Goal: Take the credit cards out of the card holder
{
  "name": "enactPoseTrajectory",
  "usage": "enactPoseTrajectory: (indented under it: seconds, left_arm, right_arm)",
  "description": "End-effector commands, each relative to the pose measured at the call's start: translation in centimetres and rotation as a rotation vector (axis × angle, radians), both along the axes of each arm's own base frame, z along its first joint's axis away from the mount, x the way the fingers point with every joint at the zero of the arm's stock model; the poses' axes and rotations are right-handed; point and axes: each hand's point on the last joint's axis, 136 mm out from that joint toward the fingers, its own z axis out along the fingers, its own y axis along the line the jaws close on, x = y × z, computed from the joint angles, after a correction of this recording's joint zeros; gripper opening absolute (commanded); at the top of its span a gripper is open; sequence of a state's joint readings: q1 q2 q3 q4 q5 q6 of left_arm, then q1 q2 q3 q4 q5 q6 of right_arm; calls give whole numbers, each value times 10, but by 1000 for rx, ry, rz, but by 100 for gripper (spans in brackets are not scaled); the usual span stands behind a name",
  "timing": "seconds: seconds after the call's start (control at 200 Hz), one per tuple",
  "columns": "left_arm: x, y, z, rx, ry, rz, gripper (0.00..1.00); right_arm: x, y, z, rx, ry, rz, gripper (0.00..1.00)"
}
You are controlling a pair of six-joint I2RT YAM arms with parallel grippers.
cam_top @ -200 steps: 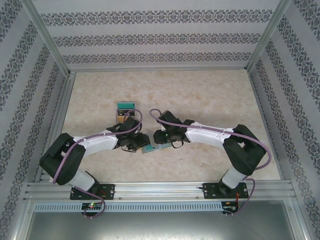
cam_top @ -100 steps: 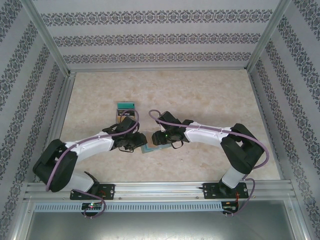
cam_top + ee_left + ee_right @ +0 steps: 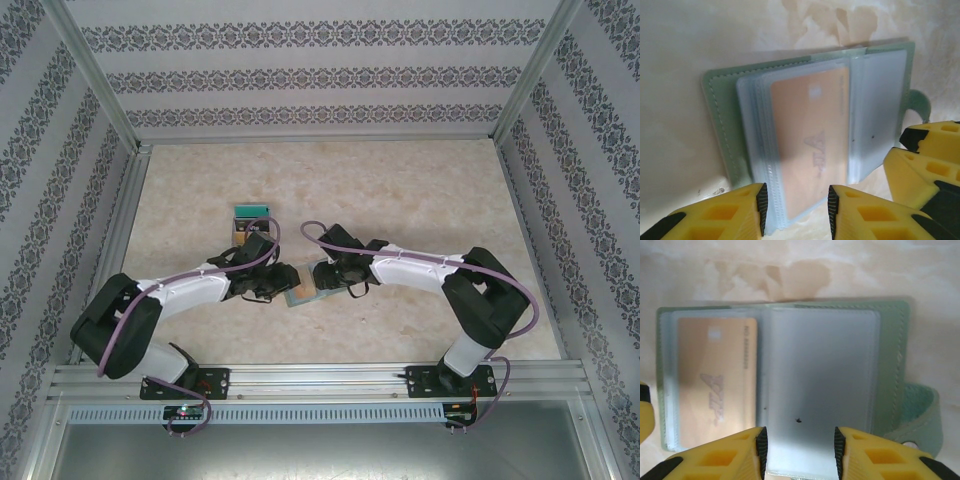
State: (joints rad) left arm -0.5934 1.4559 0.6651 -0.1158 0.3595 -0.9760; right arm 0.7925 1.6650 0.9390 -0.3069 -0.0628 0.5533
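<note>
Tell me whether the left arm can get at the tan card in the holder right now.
Probably yes. The left gripper is open, its fingers either side of the near end of the tan card, unobstructed. The card sits in a clear sleeve, though.

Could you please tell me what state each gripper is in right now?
Left gripper: open, jaws astride the sleeve holding the tan credit card.
Right gripper: open, jaws astride a clear sleeve of the card holder.
</note>
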Motion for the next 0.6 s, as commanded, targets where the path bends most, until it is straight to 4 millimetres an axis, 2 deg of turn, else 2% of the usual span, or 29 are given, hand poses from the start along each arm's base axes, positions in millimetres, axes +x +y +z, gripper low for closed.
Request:
enactPoseTrajectory:
  seconds: [0.0,0.185,0.34,0.45,0.595]
  left_arm:
    - [9,-5,4,-32,-11,11,39]
    - [9,-5,3,-27,-9,9,40]
    - [11,0,8,-3,-30,19,40]
    - [11,4,10,16,-37,21,40]
    - [14,1,19,-4,-54,21,40]
  right_arm:
    - [-1,-20,-5,-52,-2,-45,43]
    - [-4,-23,-13,-68,12,-45,43]
    - [-10,-9,-15,-18,45,-15,41]
    - [-13,9,-1,16,27,28,42]
    - [2,4,29,32,-39,2,44]
